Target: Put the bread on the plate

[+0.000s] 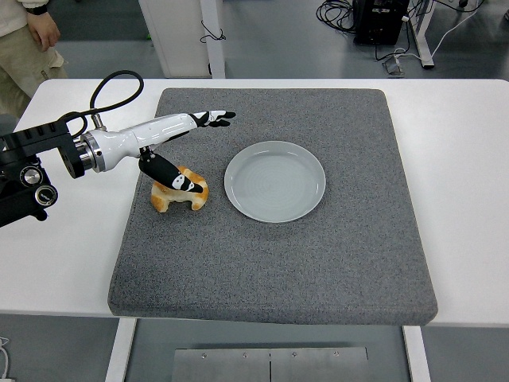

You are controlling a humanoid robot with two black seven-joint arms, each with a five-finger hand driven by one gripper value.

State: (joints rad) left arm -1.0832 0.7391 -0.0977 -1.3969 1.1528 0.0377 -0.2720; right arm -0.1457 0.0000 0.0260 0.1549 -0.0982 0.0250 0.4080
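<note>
A golden croissant (176, 195) lies on the grey mat (278, 255), just left of an empty pale grey plate (274, 181). My left hand (191, 147) reaches in from the left, directly above the croissant. Its fingers (215, 118) are stretched out toward the right, and its thumb (170, 176) points down over the croissant's top. The hand is open and holds nothing. The right arm is not in view.
The mat covers most of the white table (461, 159). A person (28, 40) stands at the far left corner. A black cable (111, 83) loops above my left forearm. Cables and equipment lie on the floor beyond the table.
</note>
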